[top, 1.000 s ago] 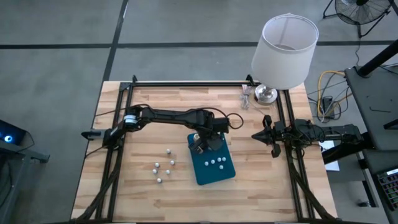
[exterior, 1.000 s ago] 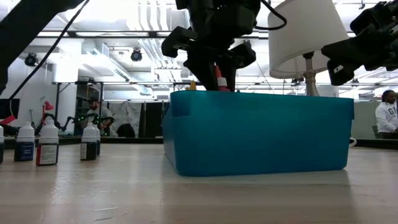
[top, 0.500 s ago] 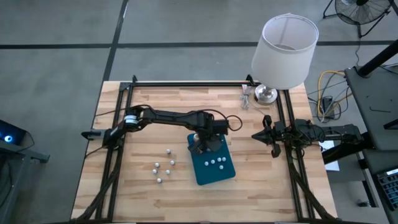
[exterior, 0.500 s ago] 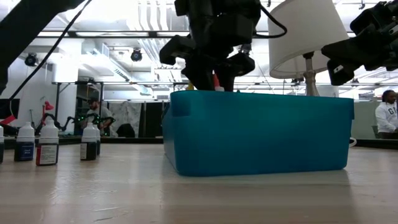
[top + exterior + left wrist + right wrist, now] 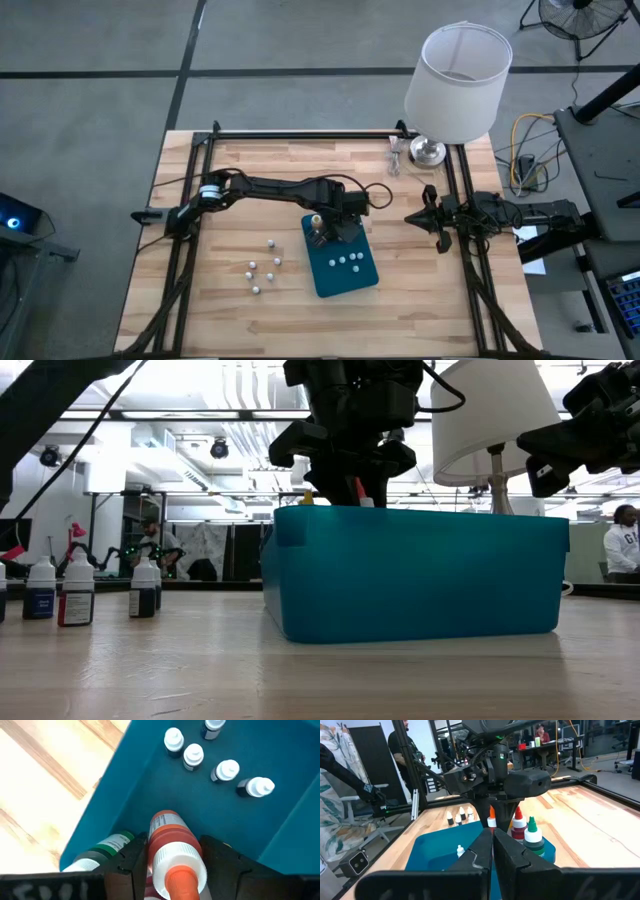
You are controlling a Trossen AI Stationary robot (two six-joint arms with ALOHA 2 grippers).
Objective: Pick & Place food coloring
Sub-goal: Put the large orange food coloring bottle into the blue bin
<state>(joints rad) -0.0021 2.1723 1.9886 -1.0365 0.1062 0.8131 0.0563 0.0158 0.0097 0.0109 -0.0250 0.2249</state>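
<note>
While the right gripper (image 5: 428,217) just sits parked at the right edge of the wooden counter (image 5: 240,170) with its jaws shut on nothing, the left gripper (image 5: 322,231) is over the back corner of the teal rectangular plastic tray (image 5: 343,285). Its jaws are partly open and clamped on a little red-bodied food coloring bottle with an orange tip (image 5: 171,854), held upright inside the tray, though I can't quite tell whether it's touching the floor. Right next to it are a green-capped bottle (image 5: 533,836) and a red-capped one (image 5: 519,826). Five small white-capped bottles (image 5: 347,260) stand in the tray too. Six more tiny bottles (image 5: 264,267) stand on the counter just left of the tray.
</note>
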